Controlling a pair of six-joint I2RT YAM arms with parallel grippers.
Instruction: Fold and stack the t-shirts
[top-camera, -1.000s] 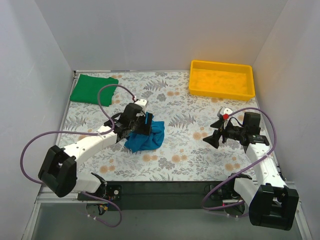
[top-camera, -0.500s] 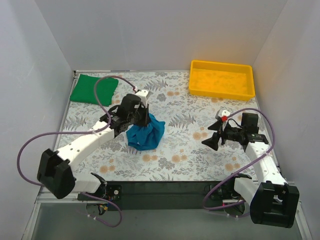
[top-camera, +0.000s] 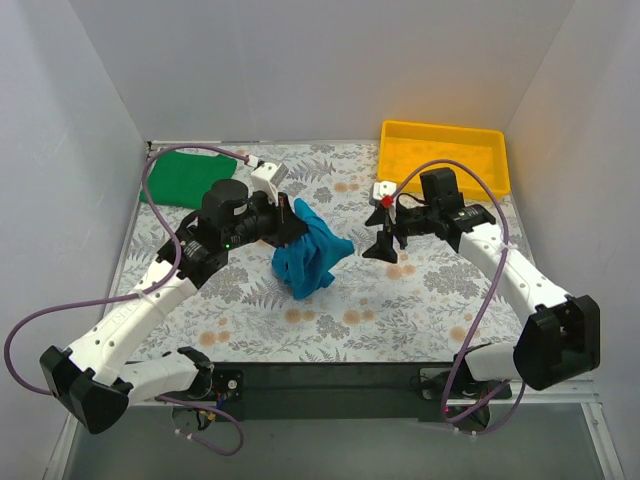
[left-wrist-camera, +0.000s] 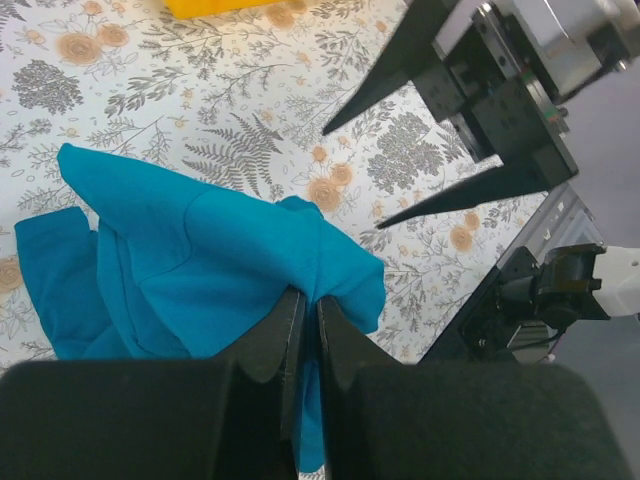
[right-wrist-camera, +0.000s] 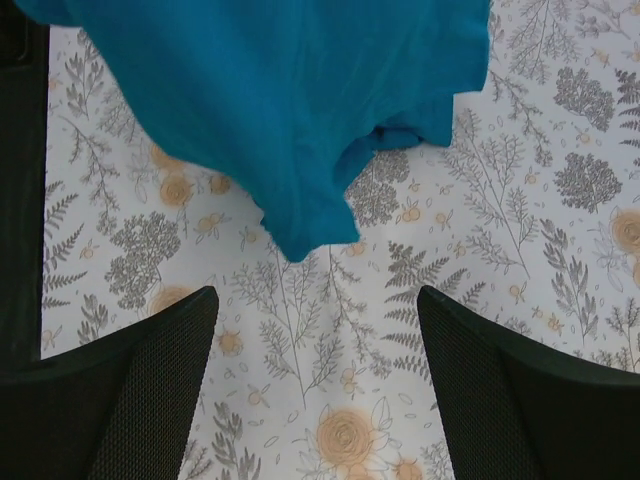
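Note:
The teal-blue t-shirt (top-camera: 312, 258) hangs bunched near the table's middle, its lower part resting on the floral cloth. My left gripper (top-camera: 296, 218) is shut on a fold at its top; the left wrist view shows the fabric (left-wrist-camera: 200, 240) pinched between the jaws (left-wrist-camera: 309, 312). My right gripper (top-camera: 383, 243) stands open just right of the shirt, touching nothing. In the right wrist view its fingers (right-wrist-camera: 315, 300) spread over bare cloth, with the shirt's hem (right-wrist-camera: 290, 110) just beyond them. The green t-shirt (top-camera: 178, 178) lies folded at the back left, partly behind my left arm.
A yellow plastic tray (top-camera: 445, 160) sits at the back right corner, close behind my right arm. White walls close in the table on three sides. The floral cloth (top-camera: 400, 310) covers the whole table top.
My left gripper closed on the teal shirt and lifted it up and toward the back. The right arm swung from the front right to beside the shirt, its jaws narrowing slightly.

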